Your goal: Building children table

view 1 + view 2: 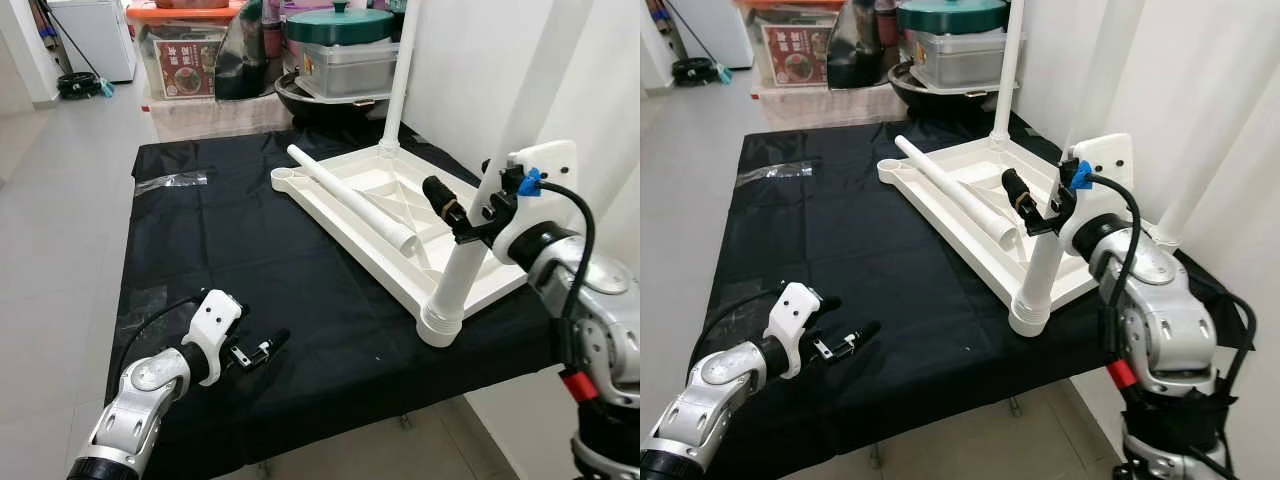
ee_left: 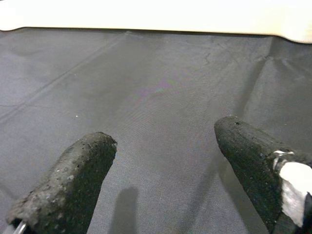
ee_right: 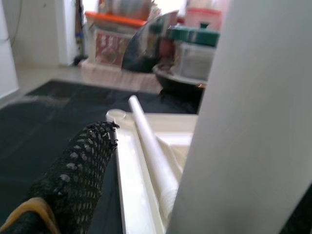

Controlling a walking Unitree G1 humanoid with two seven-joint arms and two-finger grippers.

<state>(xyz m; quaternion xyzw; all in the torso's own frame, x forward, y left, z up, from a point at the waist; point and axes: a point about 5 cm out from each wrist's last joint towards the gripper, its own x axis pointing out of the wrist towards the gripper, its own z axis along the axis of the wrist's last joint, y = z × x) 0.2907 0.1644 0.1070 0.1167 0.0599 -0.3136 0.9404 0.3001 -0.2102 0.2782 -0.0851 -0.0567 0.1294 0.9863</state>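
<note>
Left gripper (image 1: 262, 350): nearest the camera, low over the black cloth (image 1: 210, 250) at the front of the table, fingers (image 2: 73, 180) apart with nothing but cloth between them; well apart from the white parts.

Right gripper (image 1: 455, 222): at the near right corner, against a white leg (image 1: 450, 290), partway up. One meshed black finger (image 3: 78, 170) stands beside the leg in the wrist view; the other is hidden, so whether the jaws are clamped on the leg cannot be told.

Leg in hand: standing tilted in the near corner socket of the upturned white tabletop (image 1: 330, 205), its ribbed collar (image 1: 440, 325) at the tabletop's corner.

Tabletop: underside up on the cloth, right of centre, its near corner at the table's front edge.

Loose leg (image 1: 350, 197): lying across the tabletop's underside, not yet fitted.

Far leg (image 1: 397, 80): upright at the far corner, apparently seated.

Background: storage boxes (image 1: 180, 50) and a green-lidded pot (image 1: 340, 25) on a cloth-covered stand beyond.

Step, as it looks: seating the near corner leg.

Next move, likely: straighten the leg upright and press or twist it home, then fetch the loose one.
</note>
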